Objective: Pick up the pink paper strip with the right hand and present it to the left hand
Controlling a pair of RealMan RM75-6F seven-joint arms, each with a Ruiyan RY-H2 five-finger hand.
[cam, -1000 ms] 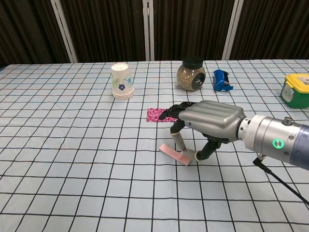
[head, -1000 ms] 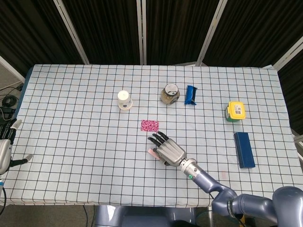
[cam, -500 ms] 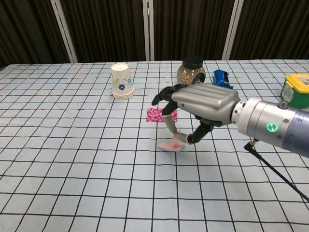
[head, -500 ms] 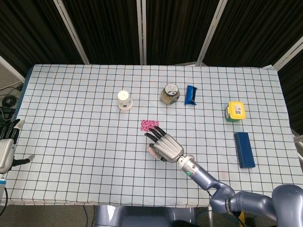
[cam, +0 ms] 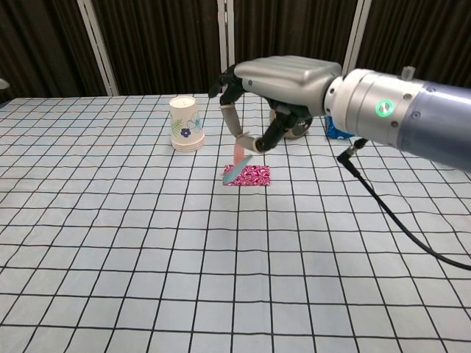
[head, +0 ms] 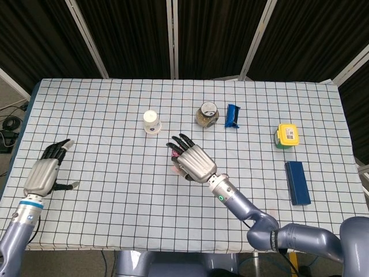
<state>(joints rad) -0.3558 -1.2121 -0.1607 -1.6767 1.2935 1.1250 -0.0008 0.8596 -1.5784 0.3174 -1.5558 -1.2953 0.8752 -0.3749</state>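
Observation:
The pink paper strip (cam: 239, 157) hangs in the air, pinched between the thumb and a finger of my right hand (cam: 276, 84). That hand is raised well above the table, over the magenta patterned patch (cam: 248, 175). From the head view the right hand (head: 190, 160) covers most of the strip, and only a pink edge (head: 174, 169) shows at its left. My left hand (head: 46, 171) hovers over the table's left side with its fingers spread and nothing in it, far from the strip. The chest view does not show it.
A white paper cup (head: 151, 122) stands upside down behind the patch. A glass jar (head: 207, 114) and a small blue object (head: 232, 115) stand further back. A yellow-green box (head: 286, 135) and a flat dark blue box (head: 297, 182) lie at the right.
My right hand has lifted the pink strip off the table and carried it up and toward the left. My left hand has come in from the table's edge over the cloth.

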